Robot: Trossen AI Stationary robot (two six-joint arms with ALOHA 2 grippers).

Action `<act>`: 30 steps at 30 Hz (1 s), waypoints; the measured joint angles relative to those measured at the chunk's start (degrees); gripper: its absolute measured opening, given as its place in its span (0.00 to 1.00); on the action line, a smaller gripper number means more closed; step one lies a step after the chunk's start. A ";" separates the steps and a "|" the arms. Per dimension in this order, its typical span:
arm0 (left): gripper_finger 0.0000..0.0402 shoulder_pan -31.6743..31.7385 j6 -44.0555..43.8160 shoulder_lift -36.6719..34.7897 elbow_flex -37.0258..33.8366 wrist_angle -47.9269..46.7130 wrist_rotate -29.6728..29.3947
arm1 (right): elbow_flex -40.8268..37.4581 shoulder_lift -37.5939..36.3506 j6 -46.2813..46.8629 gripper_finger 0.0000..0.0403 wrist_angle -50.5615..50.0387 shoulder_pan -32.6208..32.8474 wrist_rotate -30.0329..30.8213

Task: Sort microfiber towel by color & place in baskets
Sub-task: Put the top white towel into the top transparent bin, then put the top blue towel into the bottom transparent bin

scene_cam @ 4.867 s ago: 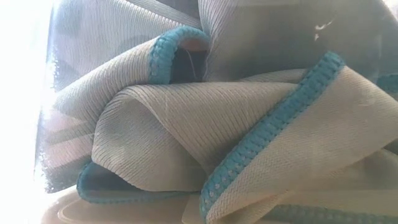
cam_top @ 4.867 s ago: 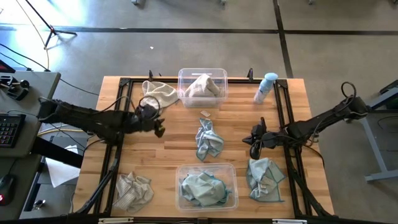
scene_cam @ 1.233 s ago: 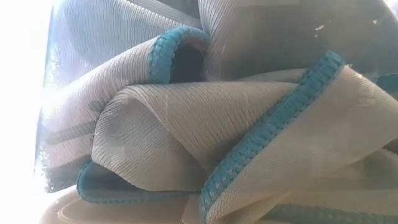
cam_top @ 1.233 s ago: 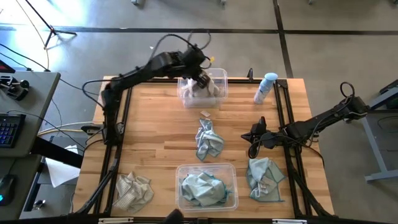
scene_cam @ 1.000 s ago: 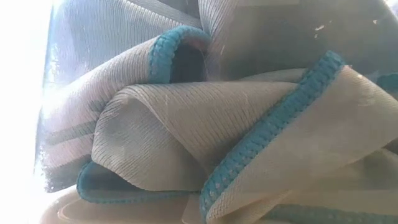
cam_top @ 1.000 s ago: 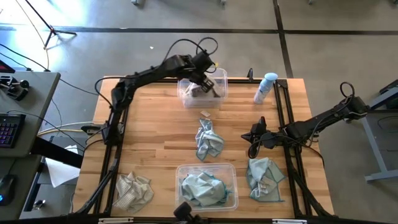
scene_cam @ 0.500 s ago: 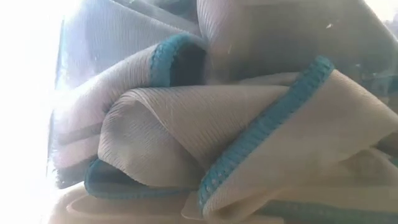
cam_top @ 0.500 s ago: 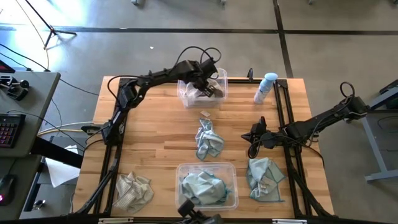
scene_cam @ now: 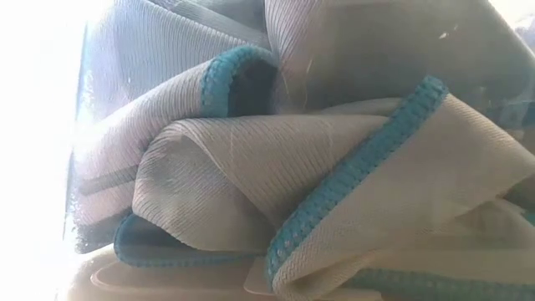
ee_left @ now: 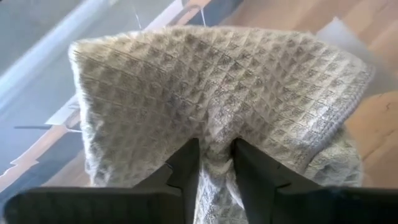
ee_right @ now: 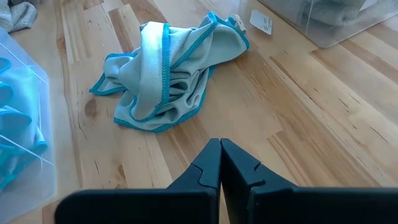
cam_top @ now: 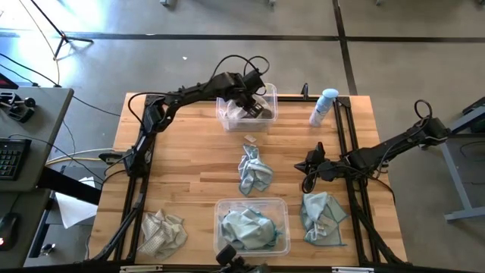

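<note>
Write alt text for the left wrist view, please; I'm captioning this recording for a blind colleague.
The left gripper pinches a beige waffle-weave towel between its two dark fingers, the cloth bunched and draped above them. Behind the towel are the clear wall of a basket and a wooden table.

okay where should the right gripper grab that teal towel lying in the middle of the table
Grip the teal towel at its raised central folds, where the bunched cloth stands highest. Come from above: it lies crumpled and loose on the wooden table, with open wood around it. The right gripper, shut now, would need to open first.
</note>
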 joint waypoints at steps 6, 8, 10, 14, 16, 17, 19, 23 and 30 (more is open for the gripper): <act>0.30 -0.56 0.02 -3.44 0.00 -0.51 0.19 | 0.00 0.00 0.00 0.00 -0.13 0.01 0.00; 0.31 -1.14 0.02 -4.71 0.00 -1.43 0.19 | 0.00 0.00 0.00 0.00 -0.15 0.00 0.00; 0.32 -1.84 0.27 -6.29 0.00 -2.36 0.20 | 0.00 0.00 0.04 0.00 -0.13 0.01 0.00; 0.32 -4.00 3.01 -9.73 0.00 -4.84 -0.04 | 0.00 0.00 0.14 0.00 -0.13 0.00 0.00; 0.32 -5.44 6.15 -11.27 0.00 -5.81 -0.06 | 0.00 0.02 0.18 0.00 -0.15 0.00 -0.02; 0.32 -6.31 8.06 -11.97 0.00 -6.49 -0.04 | 0.00 0.00 0.24 0.00 -0.09 0.00 0.00; 0.32 -8.29 11.27 -13.19 -0.22 -7.77 0.40 | 0.00 0.00 1.41 0.00 -0.11 0.00 -0.02; 0.32 -12.04 13.56 -16.81 -5.06 -5.72 0.48 | 0.00 0.00 2.79 0.00 -0.04 0.00 0.00; 0.32 -16.67 11.26 -32.26 -31.46 10.90 1.35 | 0.00 0.00 2.73 0.00 2.30 0.00 -0.02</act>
